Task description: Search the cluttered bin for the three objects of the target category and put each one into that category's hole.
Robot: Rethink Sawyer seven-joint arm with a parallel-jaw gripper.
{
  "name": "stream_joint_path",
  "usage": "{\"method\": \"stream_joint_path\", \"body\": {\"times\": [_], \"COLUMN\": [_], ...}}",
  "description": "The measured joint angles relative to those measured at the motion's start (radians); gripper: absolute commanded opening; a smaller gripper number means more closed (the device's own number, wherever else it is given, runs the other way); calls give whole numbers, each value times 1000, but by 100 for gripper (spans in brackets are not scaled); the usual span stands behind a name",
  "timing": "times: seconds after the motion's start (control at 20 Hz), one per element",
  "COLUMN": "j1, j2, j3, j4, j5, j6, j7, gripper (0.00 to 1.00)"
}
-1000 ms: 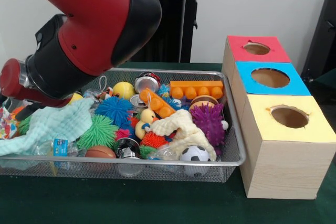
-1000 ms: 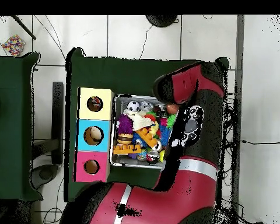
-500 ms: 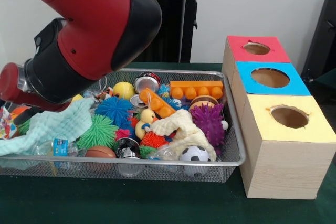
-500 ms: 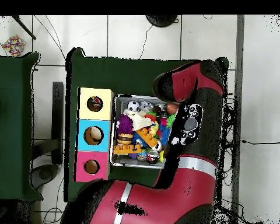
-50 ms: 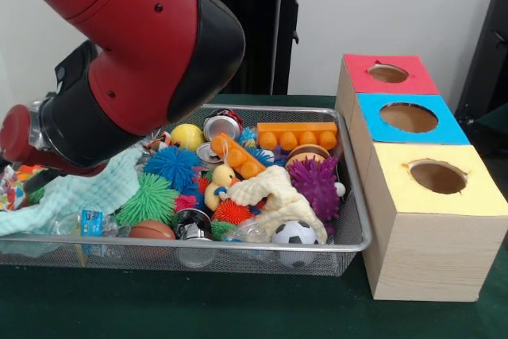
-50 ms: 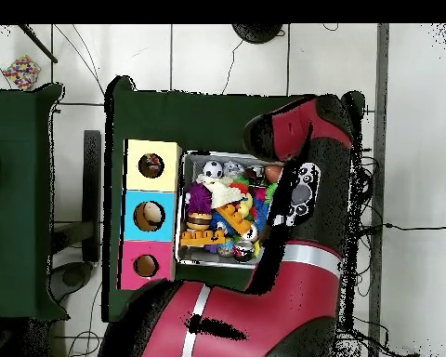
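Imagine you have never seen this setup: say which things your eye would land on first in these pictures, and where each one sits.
The big red and black arm fills the front view's upper left, leaning over the wire mesh bin. The bin is crammed with bright toys, such as a purple spiky ball and a small soccer ball at its near edge. Beside it stands a wooden box with red, blue and yellow tops, each with a round hole.

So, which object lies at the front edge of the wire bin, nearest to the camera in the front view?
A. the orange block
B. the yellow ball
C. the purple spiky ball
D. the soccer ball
D: the soccer ball sits against the front rim of the wire bin, ahead of the other toys.
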Motion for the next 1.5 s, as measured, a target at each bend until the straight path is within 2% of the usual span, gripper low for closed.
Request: {"method": "stream_joint_path", "body": {"times": [0.5, 0.75, 1.15, 1.5], "j1": [-18, -46, -148, -203], "j2": [25, -23, -189, -261], "j3": [0, 18, 96, 136], "j4": [-8, 44, 196, 267], "j5": [0, 19, 82, 83], "j6": [5, -4, -141, -211], "j7": [0, -3, -43, -70], "gripper": [100, 100, 100, 100]}}
